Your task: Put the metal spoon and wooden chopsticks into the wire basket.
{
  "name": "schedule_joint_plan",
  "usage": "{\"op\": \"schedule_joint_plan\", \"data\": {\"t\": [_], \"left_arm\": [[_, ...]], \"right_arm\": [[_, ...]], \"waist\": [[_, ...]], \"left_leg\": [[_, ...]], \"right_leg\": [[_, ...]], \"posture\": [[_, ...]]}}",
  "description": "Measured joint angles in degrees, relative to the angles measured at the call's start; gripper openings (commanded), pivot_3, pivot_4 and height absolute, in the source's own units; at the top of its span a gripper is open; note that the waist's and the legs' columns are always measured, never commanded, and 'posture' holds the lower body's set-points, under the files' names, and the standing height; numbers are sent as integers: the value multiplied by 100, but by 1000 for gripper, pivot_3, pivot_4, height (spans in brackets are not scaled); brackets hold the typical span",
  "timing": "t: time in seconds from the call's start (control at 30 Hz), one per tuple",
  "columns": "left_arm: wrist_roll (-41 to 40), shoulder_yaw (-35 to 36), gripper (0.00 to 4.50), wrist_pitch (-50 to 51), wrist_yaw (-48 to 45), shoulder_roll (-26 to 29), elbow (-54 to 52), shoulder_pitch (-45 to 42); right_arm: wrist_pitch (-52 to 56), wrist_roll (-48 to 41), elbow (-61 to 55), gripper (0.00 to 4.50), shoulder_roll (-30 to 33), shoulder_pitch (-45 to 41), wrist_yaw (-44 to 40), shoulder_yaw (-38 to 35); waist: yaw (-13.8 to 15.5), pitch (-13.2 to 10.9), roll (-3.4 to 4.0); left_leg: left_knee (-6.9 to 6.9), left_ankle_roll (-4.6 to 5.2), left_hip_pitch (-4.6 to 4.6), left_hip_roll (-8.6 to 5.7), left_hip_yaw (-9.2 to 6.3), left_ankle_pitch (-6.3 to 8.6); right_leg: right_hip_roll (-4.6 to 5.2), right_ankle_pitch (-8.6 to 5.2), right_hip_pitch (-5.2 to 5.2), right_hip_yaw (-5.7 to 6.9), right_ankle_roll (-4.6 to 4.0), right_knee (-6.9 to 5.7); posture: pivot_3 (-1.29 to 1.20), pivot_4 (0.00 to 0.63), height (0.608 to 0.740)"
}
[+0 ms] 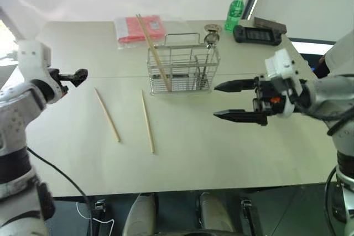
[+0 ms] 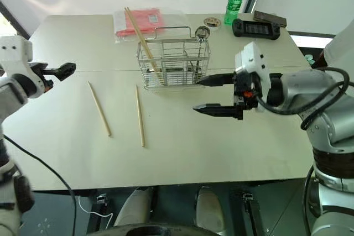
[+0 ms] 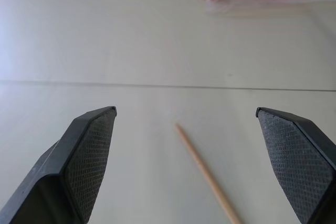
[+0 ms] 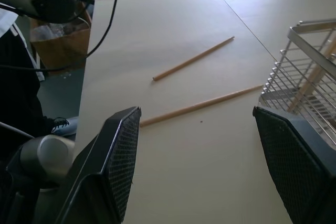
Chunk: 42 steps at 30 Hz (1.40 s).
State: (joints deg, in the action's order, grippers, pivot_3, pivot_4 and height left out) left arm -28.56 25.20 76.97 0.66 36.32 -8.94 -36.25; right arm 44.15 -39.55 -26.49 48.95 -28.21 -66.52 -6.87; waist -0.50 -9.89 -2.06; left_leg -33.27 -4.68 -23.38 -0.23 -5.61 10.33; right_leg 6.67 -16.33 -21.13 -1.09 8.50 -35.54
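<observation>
I see the silver wire-grid basket (image 1: 183, 69) standing at 12 o'clock on the pale table (image 1: 221, 142). Two long pale wooden chopsticks lean in its left compartment, their tops resting over the flat red packet (image 1: 139, 28) behind. The small shiny metal spoon (image 1: 210, 40) stands upright in the right compartment, bowl above the rim. Two more wooden chopsticks lie flat on the table at about 7 o'clock from the basket, well apart from it: the left one (image 1: 107, 114) and the right one (image 1: 147, 121), nearly parallel, not touching.

My left gripper (image 1: 74, 77) hangs at 9 o'clock, fingers spread, nothing between them. My right gripper (image 1: 235, 100) hovers at 3 o'clock, just beside the basket, fingers apart and empty.

A green plastic bottle (image 1: 235, 10) and a black controller (image 1: 257, 33) sit at 1 o'clock.
</observation>
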Motion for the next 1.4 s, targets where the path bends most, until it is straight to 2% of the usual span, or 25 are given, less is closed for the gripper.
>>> {"op": "schedule_joint_plan", "data": {"t": [0.17,0.4,0.57,0.87,0.97,1.17,1.2,1.4], "left_arm": [[433,-138,4500,508,506,-683,609,-620],[1101,25,4500,228,1008,-1175,2484,-1257],[1366,321,4500,-352,1300,-1231,3650,-1748],[1571,367,4500,-1278,1461,-1106,5670,-2714],[1629,301,3711,-1425,1478,-1031,6070,-2862],[1698,257,540,-1678,1528,-933,6522,-2987],[1697,258,136,-1709,1528,-933,6553,-2998],[1685,266,56,-1755,1595,-919,6676,-3067]], "right_arm": [[-10,-22,-42,3522,-22,-2,190,13],[45,-239,-76,3522,-96,-11,595,-14],[46,-359,-169,3522,-94,111,768,-42],[40,-458,-257,3522,-126,248,1132,-58],[40,-478,-258,3588,-176,249,1285,-79],[47,-646,-258,3588,-213,237,1529,-172],[48,-684,-258,3588,-243,225,1569,-191],[53,-806,-258,3588,-261,190,1752,-195]], "waist": [[-14,-1,-2],[-18,-1,-3],[-2,-1,-5],[15,3,1],[13,8,10],[92,11,14],[115,11,15],[129,11,15]], "left_leg": [[2,-1,-1,0,-1,-1],[6,-1,-2,0,0,-1],[4,-3,-2,-2,0,-1],[4,-4,3,-4,-1,-2],[4,-5,7,-4,-1,-2],[4,-6,8,-5,0,-2],[3,-6,8,-5,0,-2],[3,-6,8,-8,-1,-2]], "right_leg": [[0,2,-3,0,2,1],[0,3,-9,1,4,0],[1,5,-5,1,8,3],[3,7,2,2,13,5],[4,7,7,2,14,5],[4,8,10,3,16,6],[5,8,11,3,16,6],[8,10,14,4,19,11]], "posture": [[0,150,721],[0,150,721],[0,150,721],[0,150,721],[0,150,721],[0,150,721],[0,150,721],[0,150,721]]}}
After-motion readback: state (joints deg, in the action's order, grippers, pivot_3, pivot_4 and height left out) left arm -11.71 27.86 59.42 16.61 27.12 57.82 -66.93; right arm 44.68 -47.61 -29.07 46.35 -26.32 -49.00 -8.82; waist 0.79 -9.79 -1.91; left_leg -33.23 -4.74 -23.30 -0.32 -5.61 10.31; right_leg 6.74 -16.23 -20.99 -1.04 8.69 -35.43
